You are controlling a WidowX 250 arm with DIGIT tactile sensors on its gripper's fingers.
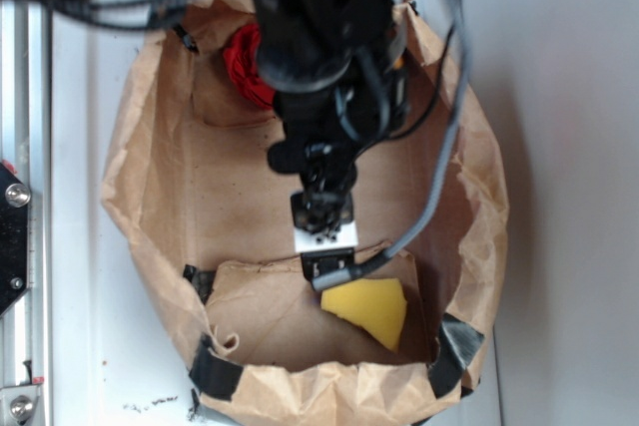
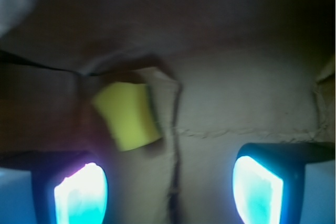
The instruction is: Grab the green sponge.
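Note:
The green sponge (image 1: 370, 309) has a yellow foam side and a dark green side, seen at its edge. It lies on the floor of a brown paper bag (image 1: 150, 187), near the bag's front right corner. In the wrist view the sponge (image 2: 127, 114) sits above and just inside the left pad. My gripper (image 1: 329, 264) hangs inside the bag, its tip just above and to the left of the sponge. The wrist view shows the gripper (image 2: 169, 187) open, with its two glowing pads (image 2: 81, 195) wide apart and only bag paper between them. Nothing is held.
A crumpled red paper ball (image 1: 250, 65) lies at the bag's back, partly hidden by the arm. The bag's walls rise all round, with black tape (image 1: 215, 368) at the front corners. A folded paper flap (image 1: 260, 291) lies beside the sponge. A metal rail (image 1: 20, 216) runs along the left.

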